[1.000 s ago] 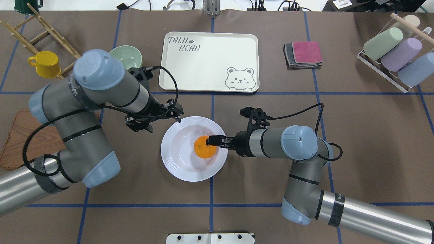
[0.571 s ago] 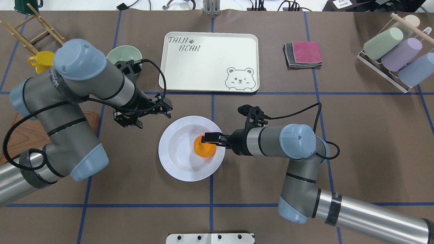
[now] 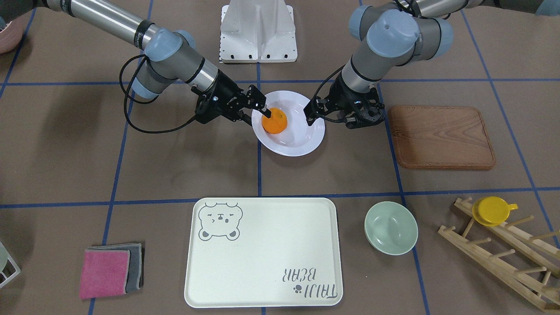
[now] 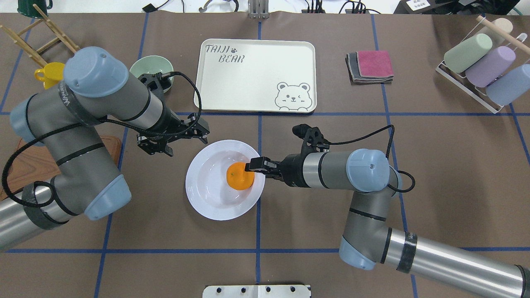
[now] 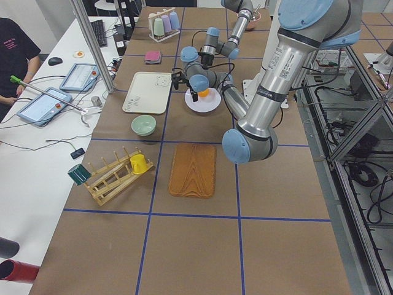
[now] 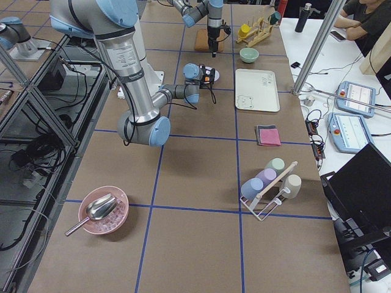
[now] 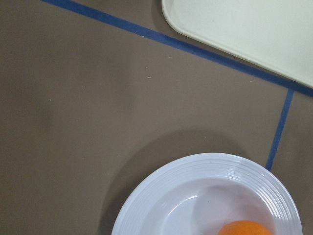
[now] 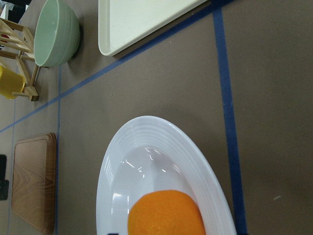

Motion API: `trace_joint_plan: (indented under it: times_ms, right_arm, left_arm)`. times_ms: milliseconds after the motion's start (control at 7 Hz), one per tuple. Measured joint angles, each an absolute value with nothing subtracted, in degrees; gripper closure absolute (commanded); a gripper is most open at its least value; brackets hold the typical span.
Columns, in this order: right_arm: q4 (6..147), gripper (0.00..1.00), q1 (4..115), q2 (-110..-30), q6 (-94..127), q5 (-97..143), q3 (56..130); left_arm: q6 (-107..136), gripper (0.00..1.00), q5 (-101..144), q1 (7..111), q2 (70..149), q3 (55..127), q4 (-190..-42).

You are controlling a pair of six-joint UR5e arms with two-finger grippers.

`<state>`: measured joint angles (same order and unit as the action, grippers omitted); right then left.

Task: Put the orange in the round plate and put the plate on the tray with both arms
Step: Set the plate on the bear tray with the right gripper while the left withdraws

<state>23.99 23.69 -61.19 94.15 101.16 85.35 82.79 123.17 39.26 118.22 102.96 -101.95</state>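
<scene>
One smooth, round orange (image 4: 239, 176) sits in the sunken centre of the glossy white, ridged round plate (image 4: 203, 199) on the brown table (image 4: 434, 145), well apart from the cream rectangular tray (image 4: 256, 74). The right hand (image 4: 253, 164) reaches over the rim against the fruit; I cannot tell its grip. The left hand (image 4: 205, 131) hovers spread just beside the rim.

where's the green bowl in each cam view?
Front-facing: green bowl lower right, right of the tray.
Overhead: green bowl upper left, left of tray.
Exterior left: green bowl left of centre, nearer than tray.
Exterior right: green bowl top centre, beyond tray.
Left wrist: not in it.
Right wrist: green bowl top left.
Shared landmark: the tray.
</scene>
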Motion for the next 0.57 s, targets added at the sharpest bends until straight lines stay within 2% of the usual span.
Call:
trace_joint_plan:
  times_ms: [286, 571]
  right_arm:
    - [22.9, 0.96, 23.8, -61.2, 95.3, 101.2, 85.4]
    - [22.7, 0.97, 23.8, -61.0, 95.4, 101.2, 85.6]
  left_arm:
    - [82.8, 0.03, 123.1, 39.3, 118.2, 102.9, -102.0]
    - [82.8, 0.03, 123.2, 39.5, 118.2, 103.0, -102.0]
